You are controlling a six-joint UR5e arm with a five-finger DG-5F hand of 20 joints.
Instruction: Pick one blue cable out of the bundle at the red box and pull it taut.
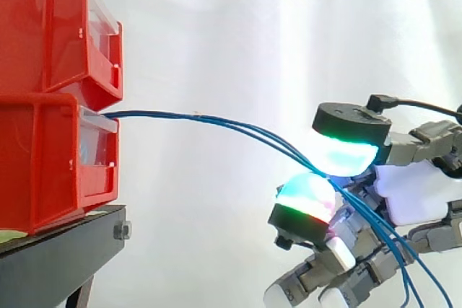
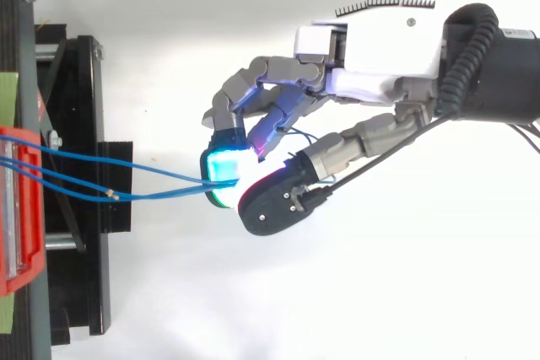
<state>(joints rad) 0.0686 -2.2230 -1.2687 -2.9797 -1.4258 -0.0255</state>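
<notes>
- Between the red box (image 1: 50, 164) on its black stand (image 1: 58, 257) and the robot hand (image 1: 413, 194), the blue cables (image 1: 166, 114) run out from the gap under the upper bin. They slope gently down to the hand, and their loose ends hang on past it.
- The robot hand is pinching: two glowing pads (image 1: 346, 155) are pressed together, one above and one below, with the blue strands passing between them. Several strands converge at that spot, and I cannot tell whether one alone is caught or more than one.
- The cables look thin, light and limp, so I judge they bend wherever they are loaded and carry almost no weight.
- Their smooth jackets probably slip through soft pads under a pull, so a firm pinch across the strand should hold better than a loose curl.
- The best hold seems to be nearer the box, where the strands fan apart in the top view and one can be singled out.
- The span bows slightly, so it reads as near taut, not fully.
</notes>
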